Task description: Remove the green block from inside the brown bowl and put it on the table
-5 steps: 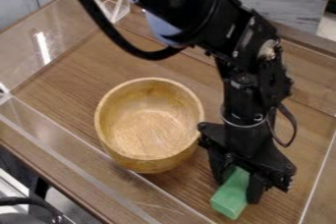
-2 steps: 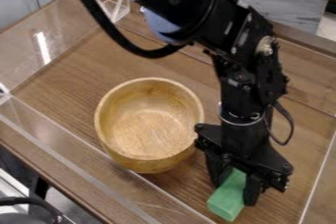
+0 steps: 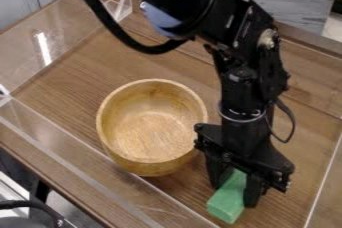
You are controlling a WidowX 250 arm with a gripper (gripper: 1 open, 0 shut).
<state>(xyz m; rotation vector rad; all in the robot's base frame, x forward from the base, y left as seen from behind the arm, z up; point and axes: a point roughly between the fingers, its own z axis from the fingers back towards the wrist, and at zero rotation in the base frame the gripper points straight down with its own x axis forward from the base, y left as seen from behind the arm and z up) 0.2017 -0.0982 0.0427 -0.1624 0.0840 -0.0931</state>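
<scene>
The green block (image 3: 227, 204) stands low over the table (image 3: 94, 67), to the right of the brown bowl (image 3: 152, 125) and near the front acrylic wall. My gripper (image 3: 239, 186) points straight down and is shut on the green block's upper end; the black fingers (image 3: 218, 173) hide that end. The block's lower end looks to rest on or just above the wood. The bowl is upright and has nothing in it, its grained inside fully visible. The black arm rises from the gripper toward the top of the view.
A clear acrylic wall (image 3: 40, 47) runs around the tabletop, close to the block at the front. A black cable (image 3: 114, 32) loops from the arm above the bowl. Bare wood lies left and behind the bowl.
The gripper with the green block has shifted slightly left in the view. The bowl has not moved.
</scene>
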